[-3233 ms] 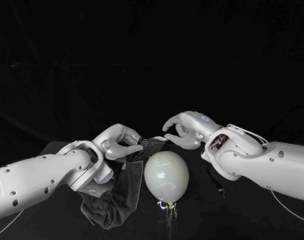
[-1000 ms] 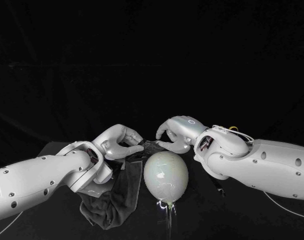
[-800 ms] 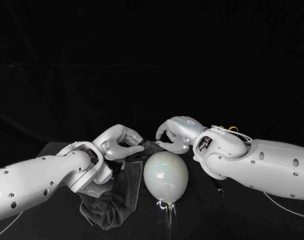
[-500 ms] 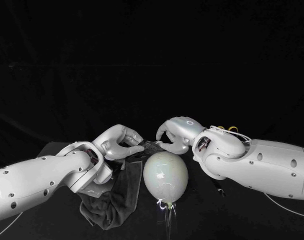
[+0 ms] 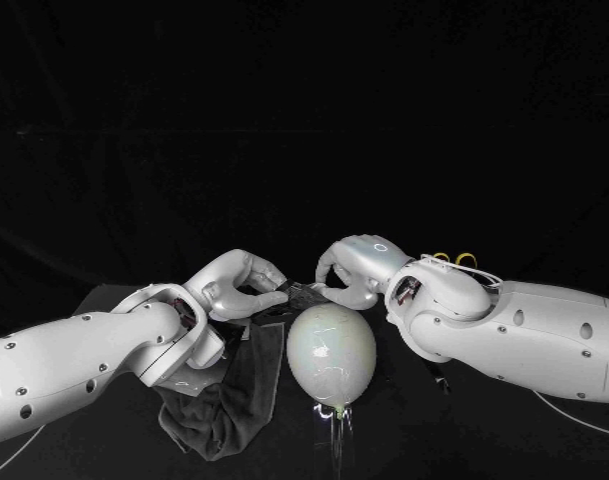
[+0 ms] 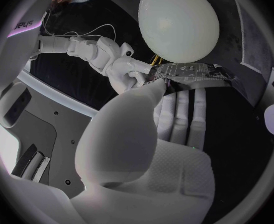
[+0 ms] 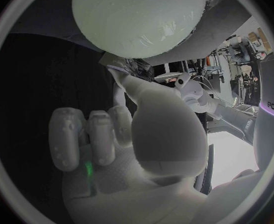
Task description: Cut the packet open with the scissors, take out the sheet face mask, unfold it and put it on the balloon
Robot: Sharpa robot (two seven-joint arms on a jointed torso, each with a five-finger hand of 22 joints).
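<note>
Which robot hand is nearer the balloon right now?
Right, narrowly. The right robot hand is at the far end of the balloon; the left robot hand sits beside it, further off.

Cannot see the held ends of the packet (image 5: 300,290) in the head view, buried in the fingers of the left hand (image 5: 239,287) and right hand (image 5: 345,270). Cannot separate its dark lower edge from the table (image 5: 434,450). Cannot name the thin dark thing (image 5: 435,378) beside the balloon (image 5: 332,352), half covered by the right arm (image 5: 535,335). Cannot name the grey shape (image 5: 107,296) behind the left arm either. In the right wrist view, cannot see the whole balloon, cut by the circle's rim.
</note>
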